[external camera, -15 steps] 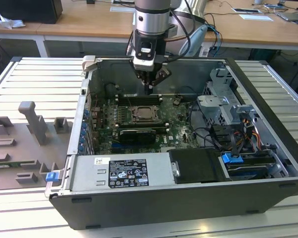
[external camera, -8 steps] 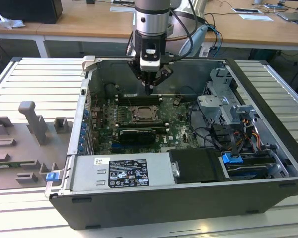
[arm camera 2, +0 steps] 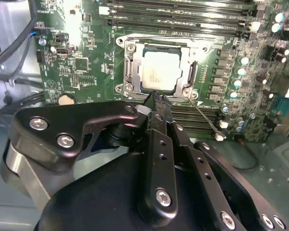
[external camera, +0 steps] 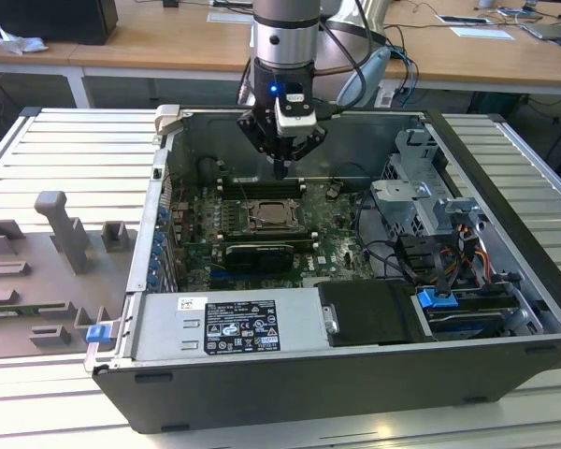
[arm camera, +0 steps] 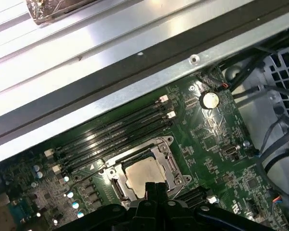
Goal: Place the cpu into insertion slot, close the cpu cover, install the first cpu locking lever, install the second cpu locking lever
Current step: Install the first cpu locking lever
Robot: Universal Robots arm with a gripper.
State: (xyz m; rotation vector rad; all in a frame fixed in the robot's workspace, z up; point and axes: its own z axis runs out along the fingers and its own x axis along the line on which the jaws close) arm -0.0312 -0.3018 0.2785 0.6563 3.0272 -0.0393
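Observation:
The cpu (arm camera 2: 158,73) lies flat in the insertion slot (arm camera 2: 121,88) on the green board, its pale metal top showing. The cpu cover (arm camera 2: 130,71) lies down around it as a silver frame. One thin wire lever (arm camera 2: 205,120) sticks out sideways from a corner of the socket. My gripper (arm camera 2: 156,99) hangs just above the socket's edge, its two black fingers pressed together and nothing between them. In the exterior view the gripper (external camera: 280,169) sits a little above and behind the cpu (external camera: 274,216). The first wrist view shows the cpu (arm camera: 140,174) right past the fingertips (arm camera: 154,186).
The board lies inside an open computer case (external camera: 290,393). Long black memory slots (arm camera 2: 183,12) run on both sides of the socket. A drive cage and cables (external camera: 430,234) fill the exterior view's right. A grey fixture plate (external camera: 47,271) lies outside the case on the exterior view's left.

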